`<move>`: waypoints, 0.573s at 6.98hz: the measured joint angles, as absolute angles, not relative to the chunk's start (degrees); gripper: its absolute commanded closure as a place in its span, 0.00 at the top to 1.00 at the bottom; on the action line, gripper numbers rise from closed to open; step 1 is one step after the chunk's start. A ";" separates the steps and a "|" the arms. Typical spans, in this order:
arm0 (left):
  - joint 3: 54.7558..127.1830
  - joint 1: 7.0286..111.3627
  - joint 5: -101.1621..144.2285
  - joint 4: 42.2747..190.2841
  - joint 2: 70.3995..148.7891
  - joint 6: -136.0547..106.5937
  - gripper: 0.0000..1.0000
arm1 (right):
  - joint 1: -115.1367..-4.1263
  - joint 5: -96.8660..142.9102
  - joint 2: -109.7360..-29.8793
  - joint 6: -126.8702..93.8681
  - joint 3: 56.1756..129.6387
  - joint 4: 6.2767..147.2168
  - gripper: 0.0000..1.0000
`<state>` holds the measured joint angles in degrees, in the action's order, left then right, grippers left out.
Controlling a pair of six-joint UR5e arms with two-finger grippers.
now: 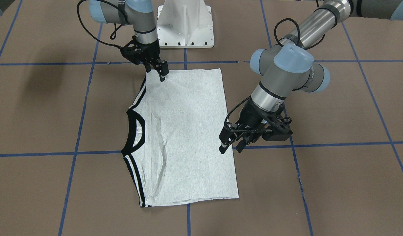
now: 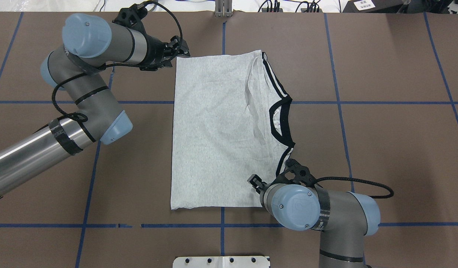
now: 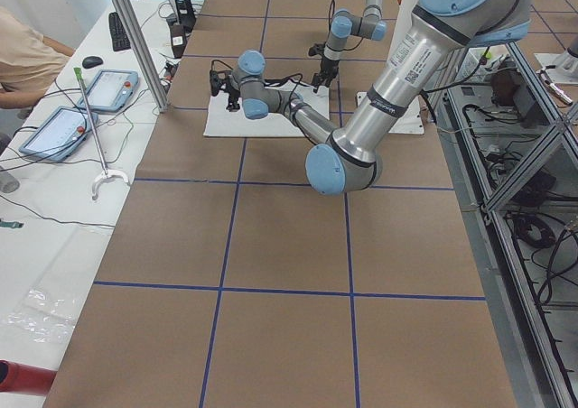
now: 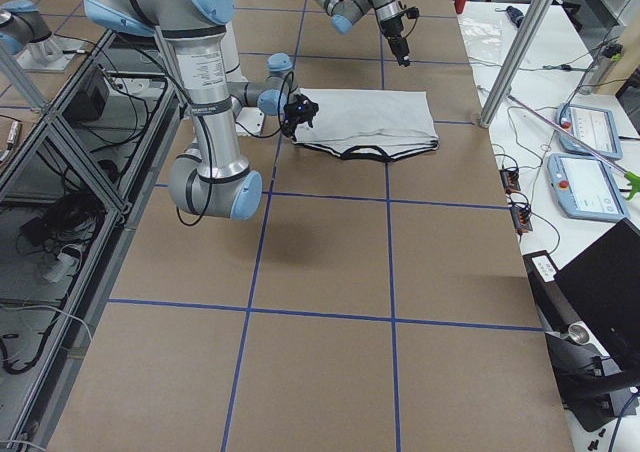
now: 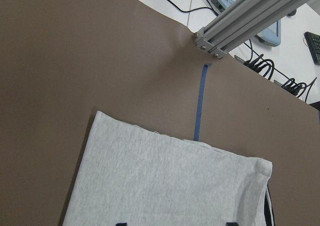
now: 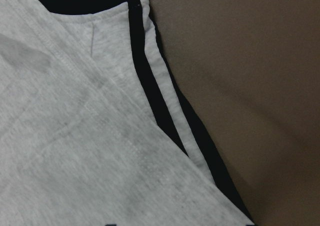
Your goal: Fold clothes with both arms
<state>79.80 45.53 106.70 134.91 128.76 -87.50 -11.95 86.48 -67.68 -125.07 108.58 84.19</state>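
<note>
Grey T-shirt (image 1: 188,131) folded flat into a rectangle, black collar (image 2: 288,140) at one edge; left gripper (image 1: 231,149), right gripper (image 1: 155,71) spread-fingered, empty.

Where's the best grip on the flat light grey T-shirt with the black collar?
Pinch a corner of the straight hem edge, opposite the black collar, coming in low from off the cloth. The light grey T-shirt lies flat, so probably only that clean outer edge gives a lip.
</note>
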 measured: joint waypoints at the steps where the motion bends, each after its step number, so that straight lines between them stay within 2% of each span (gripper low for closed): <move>1: 79.80 45.53 106.70 134.91 128.76 -87.58 0.73 | -11.80 86.48 -67.71 -125.07 108.51 84.25 0.89; 2: 79.81 45.53 106.70 134.91 128.76 -87.61 0.72 | -11.67 86.47 -67.70 -125.07 108.39 84.27 0.81; 3: 79.81 45.53 106.70 134.91 128.76 -87.62 0.73 | -11.58 86.43 -67.69 -125.09 108.27 84.28 0.56; 4: 79.80 45.53 106.70 134.91 128.76 -87.63 0.73 | -11.57 86.41 -67.68 -125.17 108.23 84.33 0.17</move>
